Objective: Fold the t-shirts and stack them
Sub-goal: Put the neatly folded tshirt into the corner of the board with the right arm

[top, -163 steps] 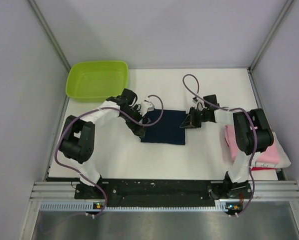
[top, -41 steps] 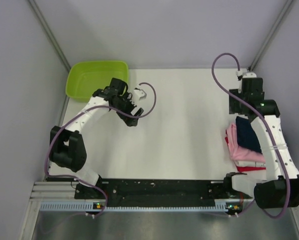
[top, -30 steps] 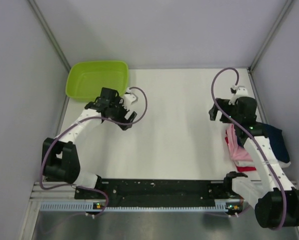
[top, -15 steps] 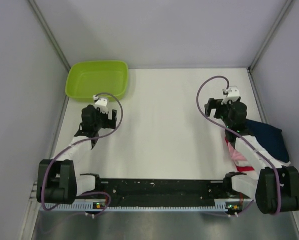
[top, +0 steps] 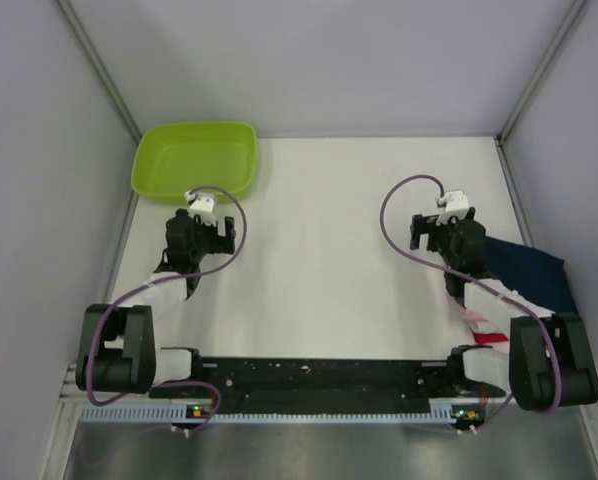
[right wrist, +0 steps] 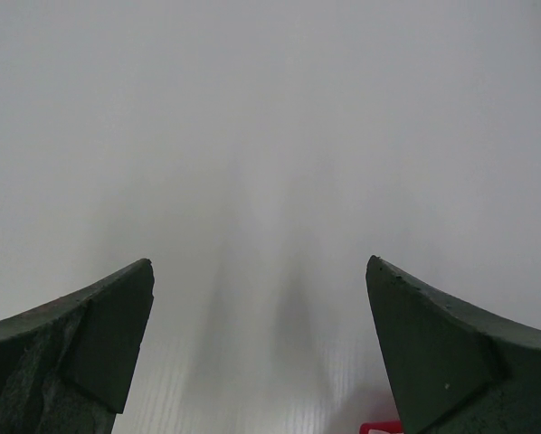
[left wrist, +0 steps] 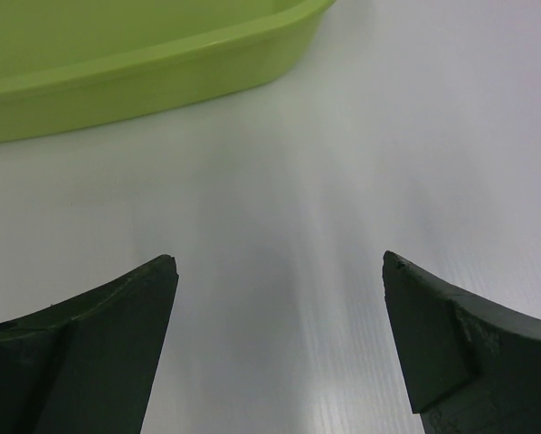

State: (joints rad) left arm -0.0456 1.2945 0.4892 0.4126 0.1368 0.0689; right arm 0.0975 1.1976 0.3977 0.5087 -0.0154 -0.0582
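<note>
Navy t-shirt (top: 527, 272) tops pink t-shirt (top: 476, 317) at surface (top: 329, 260) edge; stack looks finished, so your left claw (left wrist: 279, 271), right claw (right wrist: 260, 271) hang spread, empty.

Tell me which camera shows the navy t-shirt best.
Top external: the navy t-shirt lies at the right edge of the table, partly behind the right arm. Neither wrist view shows it.

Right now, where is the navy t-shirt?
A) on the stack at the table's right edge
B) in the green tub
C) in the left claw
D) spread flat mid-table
A: the navy t-shirt lies over the pink t-shirt at the right edge; the left claw is open and empty.
</note>
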